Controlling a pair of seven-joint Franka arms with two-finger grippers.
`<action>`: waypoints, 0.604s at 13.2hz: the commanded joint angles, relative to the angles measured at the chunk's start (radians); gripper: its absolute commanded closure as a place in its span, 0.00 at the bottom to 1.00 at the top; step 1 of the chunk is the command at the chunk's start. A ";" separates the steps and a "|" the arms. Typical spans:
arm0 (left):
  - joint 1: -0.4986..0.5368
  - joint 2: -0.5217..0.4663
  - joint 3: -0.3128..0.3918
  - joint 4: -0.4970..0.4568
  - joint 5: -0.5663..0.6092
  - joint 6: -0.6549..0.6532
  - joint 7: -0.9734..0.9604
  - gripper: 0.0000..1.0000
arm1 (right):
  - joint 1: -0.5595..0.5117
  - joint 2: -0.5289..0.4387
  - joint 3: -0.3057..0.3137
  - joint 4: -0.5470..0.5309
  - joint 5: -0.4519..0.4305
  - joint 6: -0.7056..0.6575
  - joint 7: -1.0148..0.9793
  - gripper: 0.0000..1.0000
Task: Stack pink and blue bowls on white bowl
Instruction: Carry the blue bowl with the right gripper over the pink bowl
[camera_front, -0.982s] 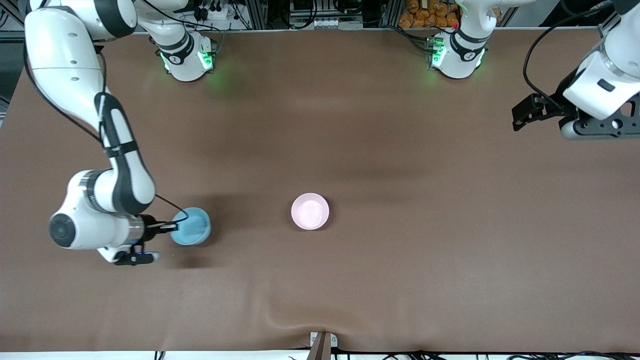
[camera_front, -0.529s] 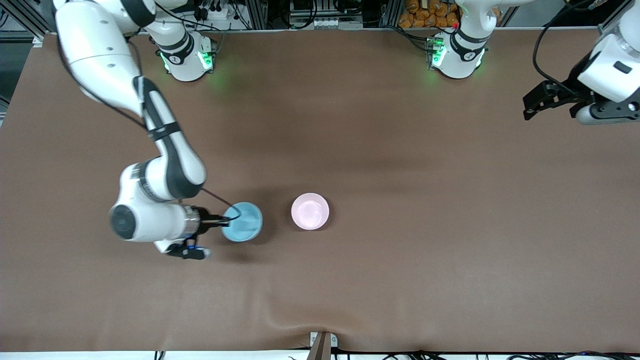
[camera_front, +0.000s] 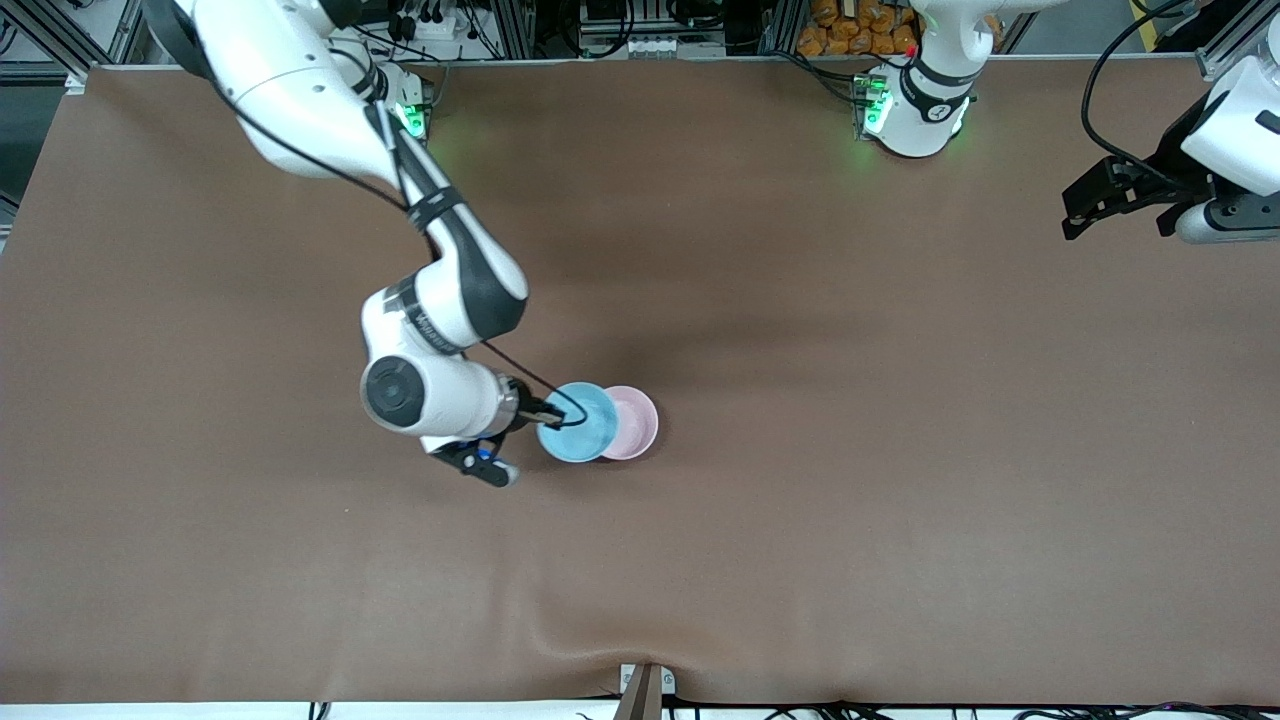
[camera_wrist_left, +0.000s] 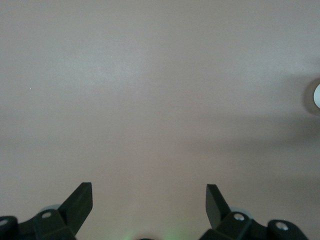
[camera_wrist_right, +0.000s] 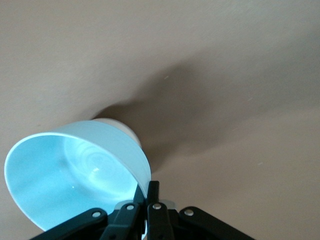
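Holding the blue bowl (camera_front: 579, 423) by its rim, our right gripper (camera_front: 548, 412) has its jaws clamped shut on it above the brown surface (camera_front: 800, 500), partly over the pink bowl (camera_front: 634, 422), which sits mid-surface. Our left gripper (camera_front: 1085, 200) waits over the left arm's end, jaws spread wide and empty.

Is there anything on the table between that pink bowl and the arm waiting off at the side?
No. In the front view only bare brown table lies between the pink bowl and the waiting left gripper.
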 joint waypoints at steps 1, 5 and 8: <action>0.003 0.009 -0.001 0.024 0.006 -0.028 0.016 0.00 | 0.030 0.001 -0.008 -0.003 0.016 0.039 0.045 1.00; 0.012 0.004 -0.001 0.022 0.006 -0.048 0.016 0.00 | 0.047 0.035 -0.008 -0.007 0.016 0.134 0.045 1.00; 0.012 0.004 -0.001 0.022 0.006 -0.068 0.018 0.00 | 0.050 0.035 -0.008 -0.029 0.016 0.128 0.043 1.00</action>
